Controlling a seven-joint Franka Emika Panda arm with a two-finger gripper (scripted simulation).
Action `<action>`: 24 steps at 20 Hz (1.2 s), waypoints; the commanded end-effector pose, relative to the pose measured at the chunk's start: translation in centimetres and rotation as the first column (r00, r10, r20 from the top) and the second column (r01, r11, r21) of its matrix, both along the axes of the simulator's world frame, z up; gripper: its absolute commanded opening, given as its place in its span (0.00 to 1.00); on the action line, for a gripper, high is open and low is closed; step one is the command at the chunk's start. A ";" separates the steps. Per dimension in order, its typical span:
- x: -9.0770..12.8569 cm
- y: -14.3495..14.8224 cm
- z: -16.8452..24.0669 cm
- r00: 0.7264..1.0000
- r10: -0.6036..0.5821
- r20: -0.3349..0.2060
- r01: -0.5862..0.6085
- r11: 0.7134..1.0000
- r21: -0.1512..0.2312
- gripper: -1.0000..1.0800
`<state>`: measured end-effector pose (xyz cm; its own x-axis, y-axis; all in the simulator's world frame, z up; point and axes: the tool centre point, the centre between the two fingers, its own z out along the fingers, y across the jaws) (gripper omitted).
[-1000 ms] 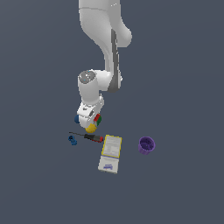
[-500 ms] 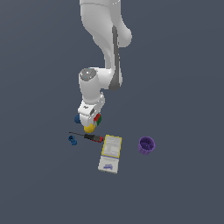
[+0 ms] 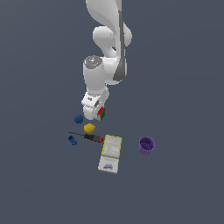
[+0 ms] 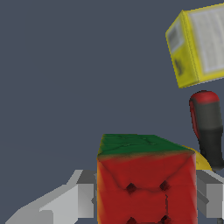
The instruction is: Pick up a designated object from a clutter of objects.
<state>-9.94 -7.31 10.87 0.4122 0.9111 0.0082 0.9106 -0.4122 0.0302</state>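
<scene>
The multicoloured cube (image 3: 101,113), with red and green faces, sits between my gripper's (image 3: 95,114) fingers, held a little above the floor. In the wrist view the cube (image 4: 146,179) fills the space between the two grey fingers (image 4: 81,194), red face toward the camera and green face above it. The gripper (image 4: 146,199) is shut on it. The rest of the clutter lies below it: a dark blue ball (image 3: 78,118), a yellow ball (image 3: 89,128), a red-handled screwdriver (image 3: 92,137), a tiny blue piece (image 3: 72,140), a yellow-edged white box (image 3: 110,152) and a purple cup (image 3: 146,145).
In the wrist view the screwdriver's red and black handle (image 4: 206,124) and the box's yellow corner (image 4: 199,48) lie beyond the cube. A sliver of the yellow ball (image 4: 199,159) shows behind the cube. The floor is plain dark grey.
The gripper has risen slightly with the cube in it. The yellow and blue balls now show fully below the hand. The other items have not moved.
</scene>
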 end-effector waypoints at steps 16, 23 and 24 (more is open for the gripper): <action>-2.6 7.3 13.7 1.000 -0.001 -0.014 0.001 1.000 -0.003 0.00; -3.5 10.4 19.4 1.000 -0.001 -0.020 0.001 1.000 -0.001 0.00; -3.7 10.8 20.3 1.000 -0.001 -0.021 0.001 1.000 0.000 0.00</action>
<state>-13.38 2.84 29.80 0.4130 0.9107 -0.0011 0.9107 -0.4130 0.0120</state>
